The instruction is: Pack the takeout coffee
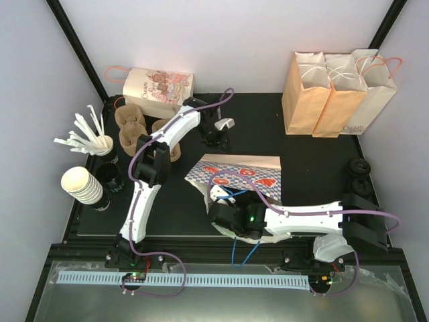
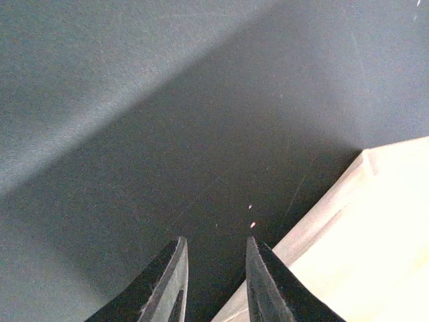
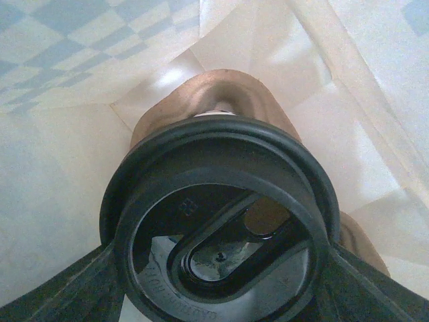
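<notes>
We are in the middle of the packing step: our right gripper is reaching into the mouth of the paper bag with the blue check and red heart print, which is lying on its side in the middle of the black table mat. In the right wrist view its two fingers are standing on both sides of a round black plastic lid of a takeout coffee cup, so we judge it is grasping that cup; the cup is sitting in a brown pulp carrier, already inside the bag's pale lining. Our left gripper is hanging over the bare mat at the far side, beside the bag's far edge; its fingers are narrowly apart and are holding nothing. For the next move we think the right arm needs to push the carrier deeper, then release the cup and draw back without dragging it out. The left arm could be steadying the bag meanwhile.
</notes>
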### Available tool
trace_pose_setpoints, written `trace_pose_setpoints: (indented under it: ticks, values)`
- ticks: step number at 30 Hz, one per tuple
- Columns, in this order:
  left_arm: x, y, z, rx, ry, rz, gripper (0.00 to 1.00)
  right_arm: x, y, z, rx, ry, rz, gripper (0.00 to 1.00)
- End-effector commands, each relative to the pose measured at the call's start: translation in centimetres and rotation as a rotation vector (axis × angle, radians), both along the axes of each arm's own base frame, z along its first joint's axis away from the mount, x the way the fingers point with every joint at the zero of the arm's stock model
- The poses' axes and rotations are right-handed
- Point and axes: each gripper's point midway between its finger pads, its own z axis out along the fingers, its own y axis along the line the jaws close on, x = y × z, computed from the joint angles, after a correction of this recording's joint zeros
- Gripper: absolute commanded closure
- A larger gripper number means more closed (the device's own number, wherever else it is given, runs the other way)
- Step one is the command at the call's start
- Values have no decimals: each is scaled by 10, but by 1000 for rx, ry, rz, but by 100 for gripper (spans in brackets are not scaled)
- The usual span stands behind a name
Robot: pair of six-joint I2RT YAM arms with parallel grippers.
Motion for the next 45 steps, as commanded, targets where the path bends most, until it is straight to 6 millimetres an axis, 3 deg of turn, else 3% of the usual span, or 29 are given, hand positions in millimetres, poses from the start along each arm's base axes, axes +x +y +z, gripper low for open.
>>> trace_pose_setpoints:
  ticks: [1, 6, 9, 25, 33, 45]
  values:
    - [-16, -9, -8, 9, 60, -39, 75, -2, -8, -13, -81, 5, 14, 53]
    - [-28, -13, -34, 31, 141, -49, 84, -2, -7, -13, -96, 1, 22, 53]
    - [-38, -14, -41, 40, 175, -63, 98, 0, -8, -10, -110, -27, 12, 53]
    - [-98, -7, -44, 73, 311, -107, 98, 3, -12, -18, -138, -49, 0, 53]
    - [-108, -13, -44, 19, 358, -140, 98, 2, -17, -26, -149, -41, 1, 53]
    - [-118, -12, -61, 4, 424, -154, 99, 4, -11, -47, -220, -23, -9, 53]
